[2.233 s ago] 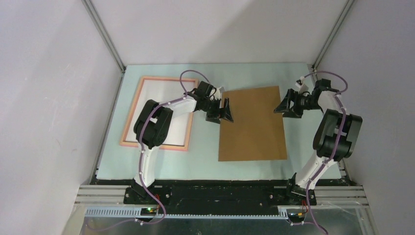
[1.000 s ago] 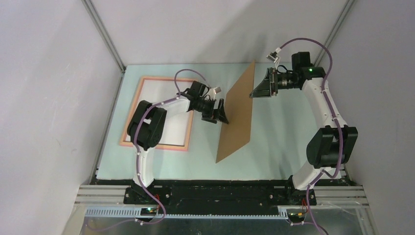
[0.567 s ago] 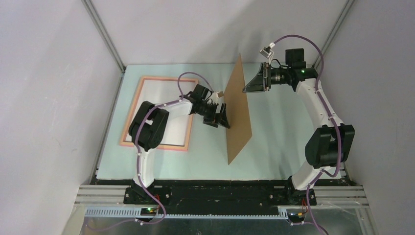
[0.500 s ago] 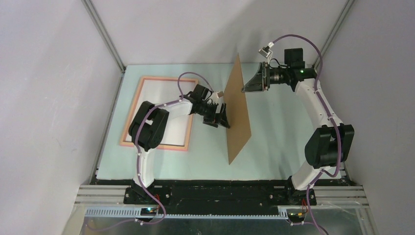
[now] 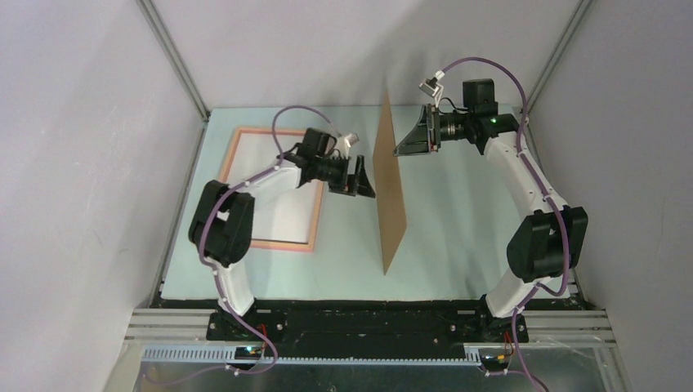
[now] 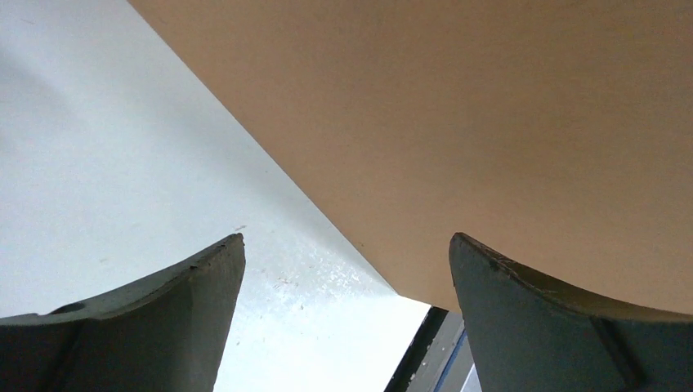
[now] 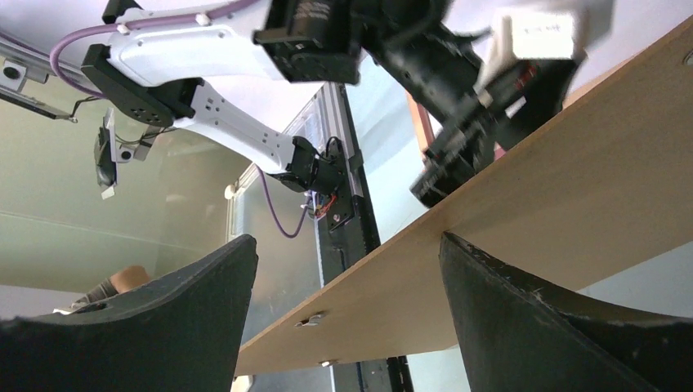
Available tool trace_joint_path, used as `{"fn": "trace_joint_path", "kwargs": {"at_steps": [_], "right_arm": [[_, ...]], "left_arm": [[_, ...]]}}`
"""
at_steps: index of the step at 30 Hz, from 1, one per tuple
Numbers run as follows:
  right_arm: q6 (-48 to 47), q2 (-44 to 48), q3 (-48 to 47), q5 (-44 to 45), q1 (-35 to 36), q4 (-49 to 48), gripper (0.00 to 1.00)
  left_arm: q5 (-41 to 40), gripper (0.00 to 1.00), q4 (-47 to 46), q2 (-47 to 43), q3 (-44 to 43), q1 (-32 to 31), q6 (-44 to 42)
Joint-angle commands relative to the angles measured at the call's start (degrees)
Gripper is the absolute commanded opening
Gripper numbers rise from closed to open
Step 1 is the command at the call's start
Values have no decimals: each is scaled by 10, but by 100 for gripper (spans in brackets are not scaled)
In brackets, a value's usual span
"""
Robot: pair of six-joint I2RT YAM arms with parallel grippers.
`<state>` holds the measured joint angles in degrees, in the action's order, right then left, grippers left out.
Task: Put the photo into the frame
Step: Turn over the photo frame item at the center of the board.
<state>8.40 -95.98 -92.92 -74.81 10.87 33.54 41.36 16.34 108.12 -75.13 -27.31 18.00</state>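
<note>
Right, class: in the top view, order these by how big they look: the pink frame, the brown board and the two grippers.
1. frame
2. brown board, seen edge-on as a sliver
3. left gripper and right gripper: they look alike, so unranked

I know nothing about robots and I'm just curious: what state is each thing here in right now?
Board: standing on edge, nearly upright.
Frame: lying flat on the table.
Left gripper: open, facing the board.
Right gripper: open, at the board's upper part.
</note>
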Motion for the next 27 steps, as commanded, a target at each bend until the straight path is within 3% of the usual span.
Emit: {"fn": "trace_joint_path", "kwargs": {"at_steps": [1, 10, 23, 27], "right_arm": [[5, 7, -23, 3, 10, -7, 87], [-11, 1, -27, 10, 16, 9, 87], [-24, -10, -35, 19, 47, 14, 88], [-23, -18, -38, 26, 61, 11, 88]], "left_arm": [[15, 100, -23, -86, 9, 42, 3], [-15, 100, -18, -183, -43, 66, 75], [-38, 100, -15, -156, -149, 64, 269], [-44, 100, -14, -157, -152, 55, 278]]}}
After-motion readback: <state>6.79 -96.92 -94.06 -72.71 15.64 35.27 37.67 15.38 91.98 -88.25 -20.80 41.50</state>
